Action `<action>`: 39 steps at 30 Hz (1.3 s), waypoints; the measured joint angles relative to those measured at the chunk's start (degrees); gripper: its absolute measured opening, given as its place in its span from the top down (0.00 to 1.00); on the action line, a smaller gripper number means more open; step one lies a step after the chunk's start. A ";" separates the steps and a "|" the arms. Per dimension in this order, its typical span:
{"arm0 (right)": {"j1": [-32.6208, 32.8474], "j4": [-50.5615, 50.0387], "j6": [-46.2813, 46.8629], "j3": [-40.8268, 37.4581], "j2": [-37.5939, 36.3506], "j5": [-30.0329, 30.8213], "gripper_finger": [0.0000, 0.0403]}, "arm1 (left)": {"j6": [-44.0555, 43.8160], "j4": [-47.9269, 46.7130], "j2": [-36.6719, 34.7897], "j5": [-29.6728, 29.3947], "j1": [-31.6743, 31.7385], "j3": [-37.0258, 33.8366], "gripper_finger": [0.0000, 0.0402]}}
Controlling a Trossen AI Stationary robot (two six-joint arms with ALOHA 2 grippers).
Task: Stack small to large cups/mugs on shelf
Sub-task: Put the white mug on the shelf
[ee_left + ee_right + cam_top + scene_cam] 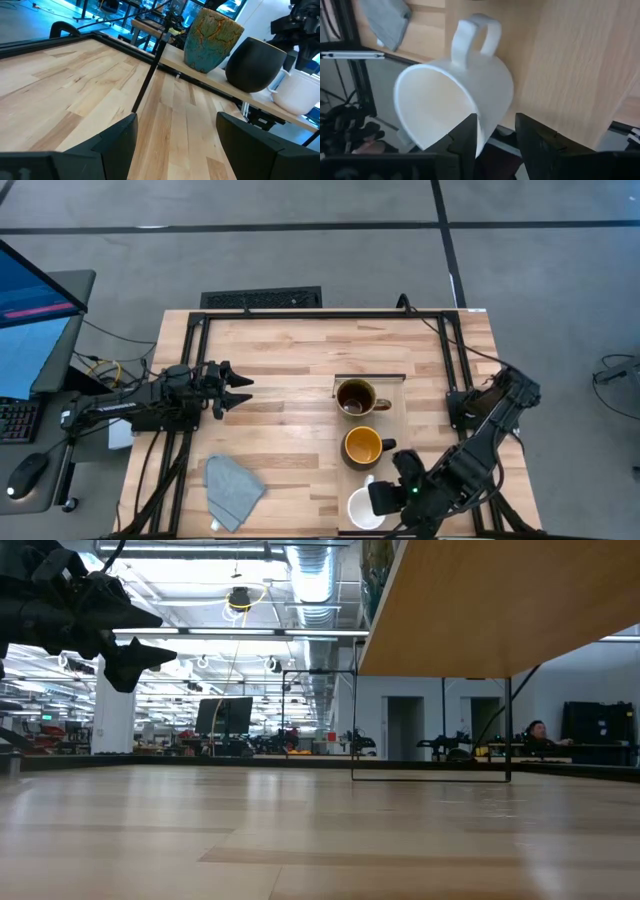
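Observation:
The shelf is a pale raised board right of centre, running from the table's middle to its near edge. On it stand a crackled brown-and-teal mug at the far end and a dark mug with a yellow inside in the middle. The white mug is at the near end, handle toward the table's far side. My right gripper is not yet shut on it. Whether its base rests on the shelf I cannot tell. My left gripper hovers open and level at the table's left, pointing toward the shelf. My right gripper is part open at the white mug's rim, on the side toward the table's right. One finger is inside the mug and the other outside. The fingers slant down from the table's near right. The mug stays upright, mouth up.
A grey-blue cloth lies on the tabletop near the front left. Black frame rails run along the table's left, right and far sides. The shelf's thin black legs stand on the table. A monitor is off the table's left.

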 joint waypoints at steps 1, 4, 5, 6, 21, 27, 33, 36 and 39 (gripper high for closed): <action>0.27 -0.04 -0.09 0.00 -0.29 0.18 0.62 | 0.00 0.00 0.00 0.00 0.00 0.00 0.35; 0.79 0.39 -0.24 0.00 -1.29 2.75 0.62 | 0.00 -0.01 0.00 0.01 0.00 0.00 0.35; 0.94 0.61 -0.26 0.00 -1.53 3.49 0.62 | 0.00 -0.01 0.00 0.01 0.00 0.00 0.35; 1.13 0.77 -0.27 0.00 -1.78 4.29 0.62 | 0.00 -0.01 0.00 0.00 0.00 0.00 0.35; 2.07 -15.72 -22.89 0.00 -5.51 2.74 0.62 | 2.78 -0.05 0.00 -0.55 0.00 0.00 0.35; 3.08 -17.79 -49.72 0.00 -5.39 8.68 0.62 | 4.45 -0.22 0.00 -3.51 0.00 -0.02 0.35; 3.00 -17.62 -56.37 -0.01 -5.04 10.50 0.63 | 3.82 -0.15 0.00 -3.69 0.00 -0.02 0.35; 3.05 -14.46 -59.97 -0.01 -4.97 10.60 0.62 | 3.78 -0.14 0.00 -4.75 0.00 -0.04 0.35; 3.12 -10.39 -64.37 0.00 -4.97 10.59 0.62 | 3.38 -0.12 0.00 -5.02 0.00 -0.04 0.35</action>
